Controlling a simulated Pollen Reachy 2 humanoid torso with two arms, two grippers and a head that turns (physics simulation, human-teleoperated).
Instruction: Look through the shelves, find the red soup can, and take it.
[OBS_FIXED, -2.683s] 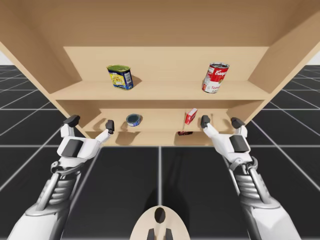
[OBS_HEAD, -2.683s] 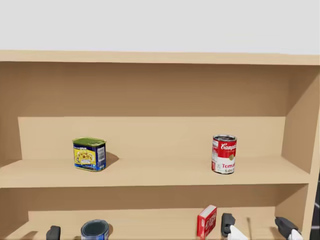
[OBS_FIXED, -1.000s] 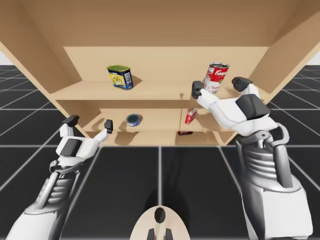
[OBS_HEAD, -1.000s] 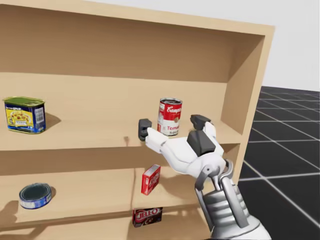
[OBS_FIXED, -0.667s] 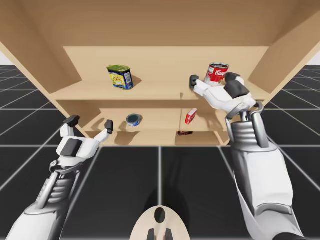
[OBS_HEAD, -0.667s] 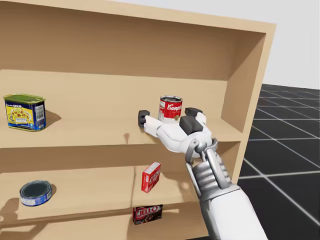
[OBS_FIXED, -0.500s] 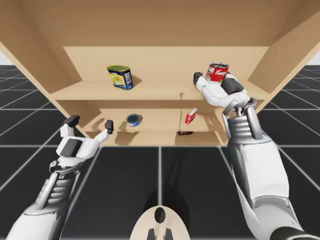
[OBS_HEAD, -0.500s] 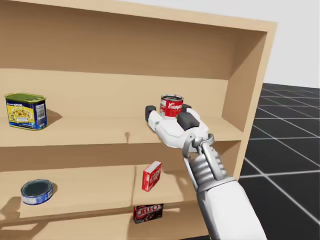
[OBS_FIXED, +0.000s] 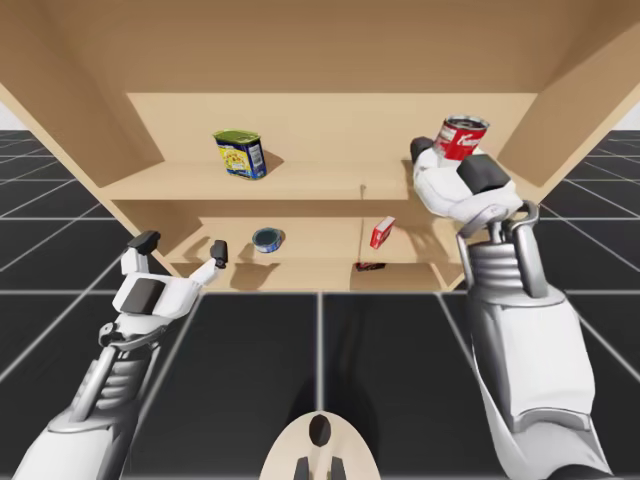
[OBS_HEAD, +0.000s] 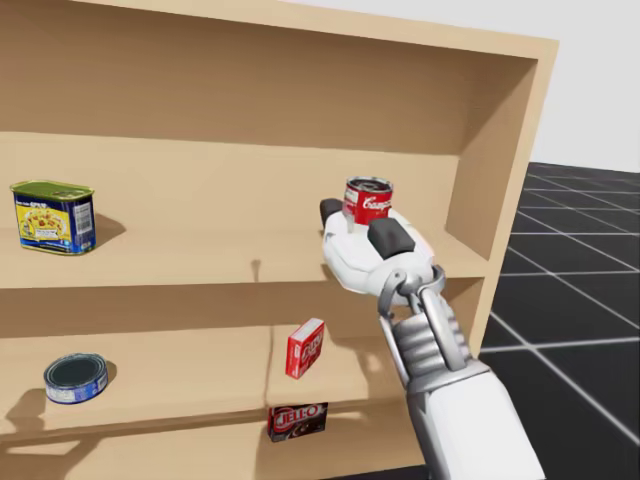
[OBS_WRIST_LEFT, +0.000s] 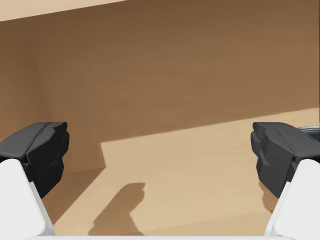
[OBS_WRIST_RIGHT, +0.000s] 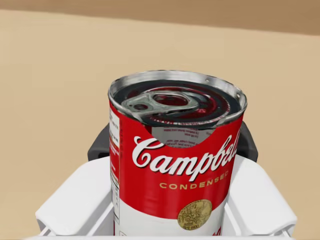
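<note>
Red above and white below, the soup can (OBS_WRIST_RIGHT: 175, 160) is being clasped by the right hand (OBS_FIXED: 445, 160), with one dark finger pressing on each side of it. It is being held over the right part of the upper shelf (OBS_FIXED: 300, 183) of the wooden shelf unit (OBS_FIXED: 580, 90), its top tipping slightly towards the unit's right wall in the high view. Its base is being hidden by the hand, so contact with the board cannot be told.

A blue-and-yellow rectangular tin (OBS_FIXED: 240, 154) is standing on the left part of the same shelf, well apart from the can. On the lower shelf (OBS_HEAD: 180, 385) a round blue tin (OBS_FIXED: 267, 238) is lying and a small red box (OBS_FIXED: 381, 232) is leaning. A dark box (OBS_HEAD: 297, 420) is sitting beneath the red one.

The left hand (OBS_FIXED: 183, 247) is being held before the lower shelf's left end, its fingers being spread wide with nothing between them.
</note>
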